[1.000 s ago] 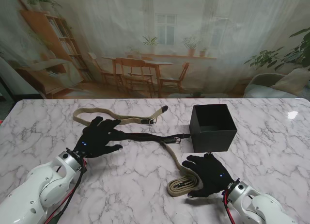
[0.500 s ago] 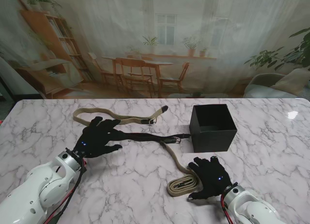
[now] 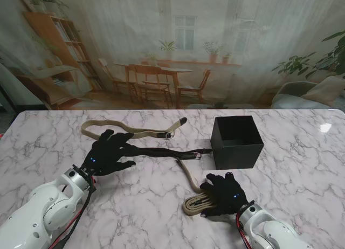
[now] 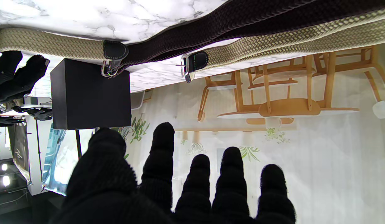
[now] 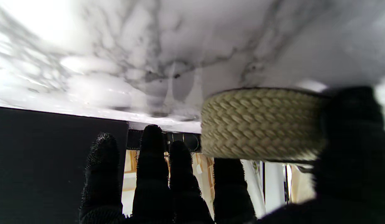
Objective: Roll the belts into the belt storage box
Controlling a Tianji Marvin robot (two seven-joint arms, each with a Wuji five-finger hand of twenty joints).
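Stand view: the box [image 3: 236,142], black and open-topped, sits at about 1 o'clock from the table's [image 3: 302,168] middle, with bare marble on its right out to the table edge. Three belts lie on the table. The far tan belt [image 3: 132,133] runs from 10 o'clock toward 12 o'clock, close to the far edge. The dark belt [image 3: 161,151] stretches from below the left hand [image 3: 109,152] to the box's left wall, its buckle end just beside that wall. The near tan belt [image 3: 192,192] starts by that buckle and runs toward me at about 6 o'clock, ending in folded loops under the right hand [image 3: 225,194].

The left hand hovers well above the dark belt's end, fingers spread, not touching it. In its wrist view the fingers [image 4: 162,149] stand apart with the box [image 4: 90,95] beyond.

The right hand covers the loops; in its wrist view the thumb and fingers [image 5: 152,155] close around the stack [image 5: 260,123] of the near tan belt. Open marble spans between the two arms and from the loops to the near edge.
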